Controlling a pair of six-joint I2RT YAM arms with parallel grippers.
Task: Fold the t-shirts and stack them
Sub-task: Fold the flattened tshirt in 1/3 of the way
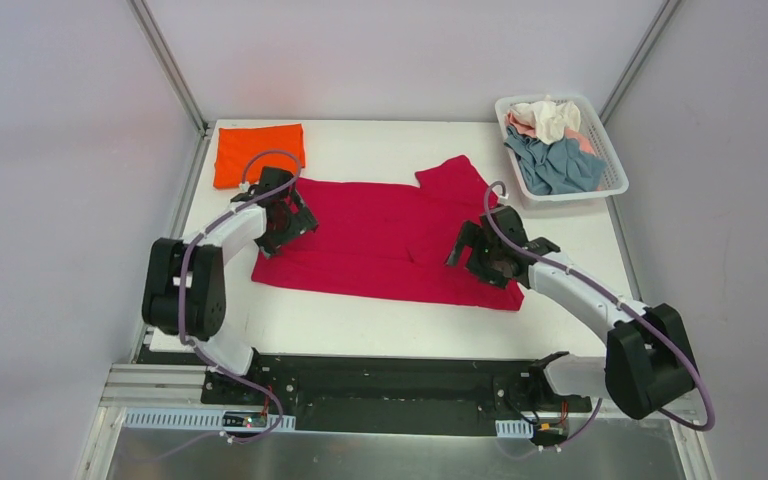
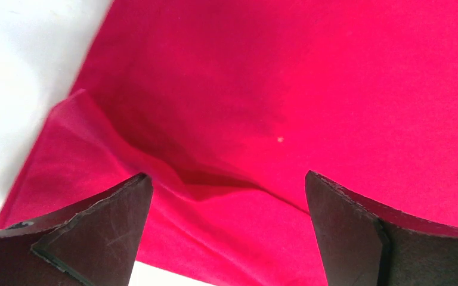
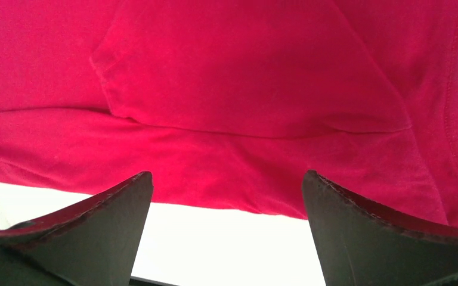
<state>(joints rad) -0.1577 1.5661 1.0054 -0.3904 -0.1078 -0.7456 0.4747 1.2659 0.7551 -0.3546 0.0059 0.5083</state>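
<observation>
Red shirt (image 1: 390,240): crimson, spread flat, near edge folded over, one sleeve sticking out on the far side. Spans from the left gripper (image 1: 278,232) to the right gripper (image 1: 472,252), beneath both.
Orange shirt (image 1: 258,153): folded square, just beyond the left gripper.
Grey-blue shirt (image 1: 560,168), cream shirt (image 1: 550,118), pink shirt (image 1: 522,126): crumpled together, well beyond the right gripper.

A white slatted plastic basket (image 1: 572,198) sits at the far right corner of a white table (image 1: 360,140), inside a pale-walled enclosure (image 1: 400,50) framed by metal posts (image 1: 168,65) (one at each far corner). A black base plate (image 1: 400,375) and a silver metal rail (image 1: 380,450) run along the near edge.
</observation>
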